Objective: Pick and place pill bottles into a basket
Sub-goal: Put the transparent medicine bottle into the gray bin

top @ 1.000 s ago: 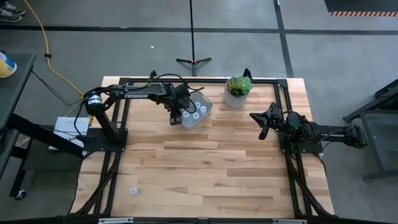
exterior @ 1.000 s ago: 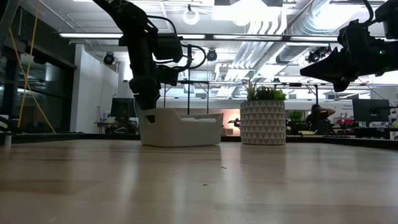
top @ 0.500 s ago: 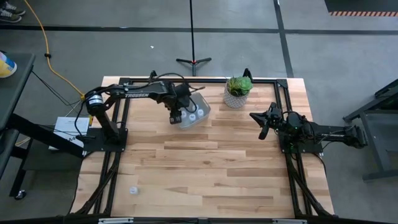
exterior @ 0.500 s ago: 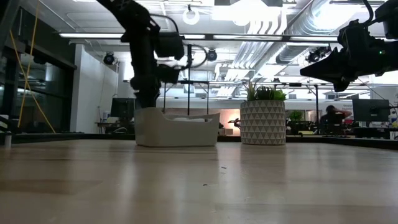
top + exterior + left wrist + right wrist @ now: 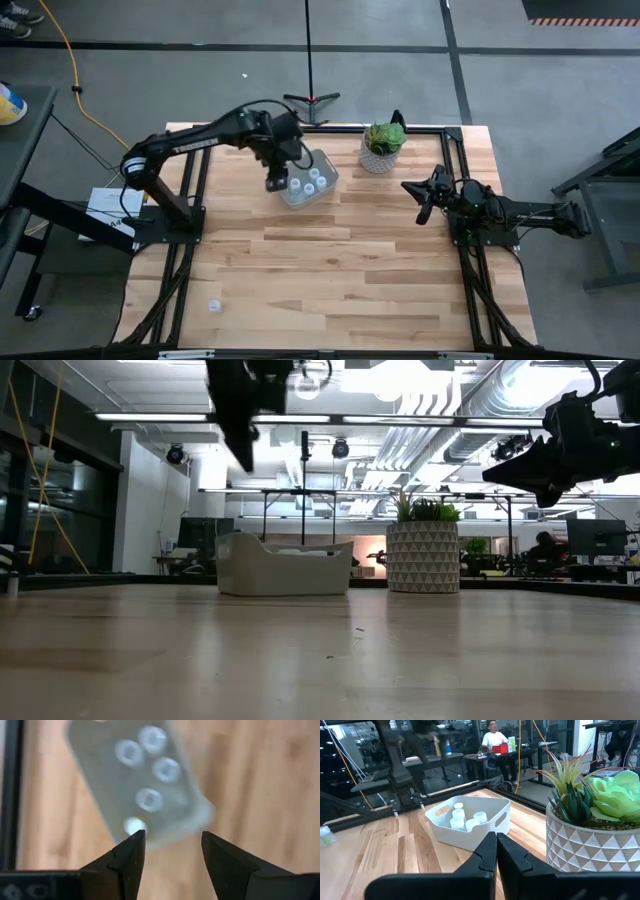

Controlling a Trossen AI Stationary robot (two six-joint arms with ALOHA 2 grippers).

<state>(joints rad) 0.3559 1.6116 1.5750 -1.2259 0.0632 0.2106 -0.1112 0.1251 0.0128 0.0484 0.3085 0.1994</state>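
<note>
The light grey basket (image 5: 310,181) stands on the table at the far middle, and it shows in the low view (image 5: 283,566) and the right wrist view (image 5: 470,822) too. Several white-capped pill bottles (image 5: 150,799) stand inside it. One more bottle (image 5: 214,305) stands alone at the table's near left. My left gripper (image 5: 172,845) is open and empty, pointing down, raised above the basket's left end (image 5: 245,450). My right gripper (image 5: 496,845) is shut and empty, held in the air at the table's right side (image 5: 422,205).
A white patterned pot with a green plant (image 5: 382,148) stands to the right of the basket, near the table's far edge. Black frame rails (image 5: 195,200) run along the table's sides. Bare wood (image 5: 340,270) fills the middle and near part of the table.
My left gripper was down at the basket's left end, and the basket slid a little toward the table's left. The gripper has then risen well clear of the basket, which stays on the table.
</note>
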